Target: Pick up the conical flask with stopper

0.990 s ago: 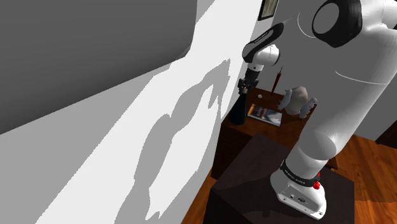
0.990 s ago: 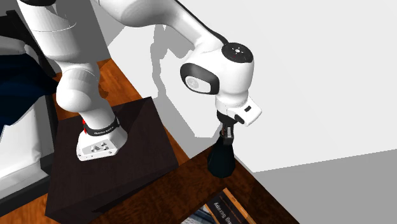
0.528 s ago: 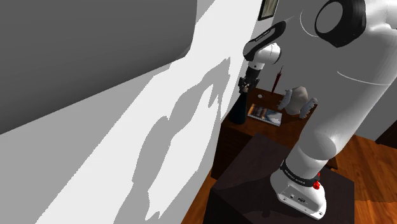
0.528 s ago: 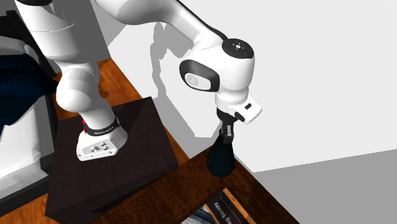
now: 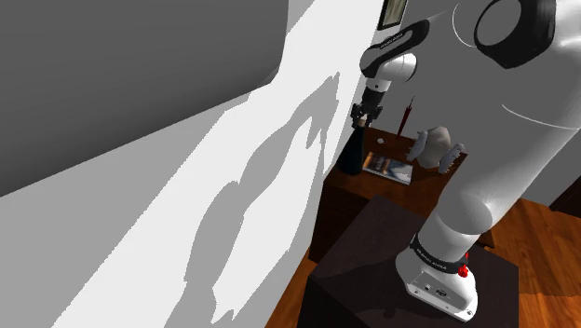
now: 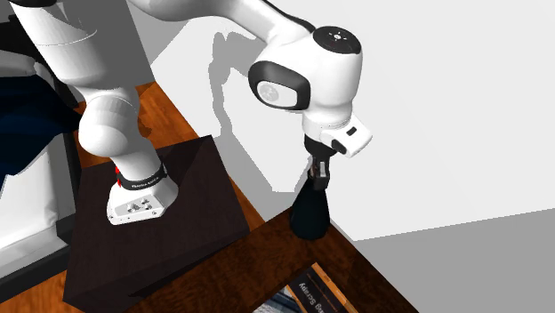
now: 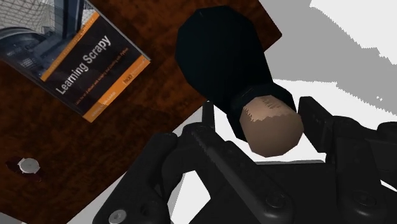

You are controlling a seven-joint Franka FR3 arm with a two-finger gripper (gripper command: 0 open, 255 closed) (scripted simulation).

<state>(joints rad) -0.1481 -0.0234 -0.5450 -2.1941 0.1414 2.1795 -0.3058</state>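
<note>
Beside the white wall, over the wooden counter's [image 6: 267,267] corner, the dark conical flask [image 6: 312,213] hangs by its stoppered neck in the clenched fingers [image 7: 321,127] of the gripper [image 6: 317,171], raised slightly since a second ago, so the lift seems underway.

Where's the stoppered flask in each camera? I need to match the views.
Shoulder view: black flask upper middle, beside the white wall.
Second exterior view: flask lower middle, under the gripper.
Wrist view: flask clasped between the fingers, stopper nearest.
Shared landmark: the book beside it.
</note>
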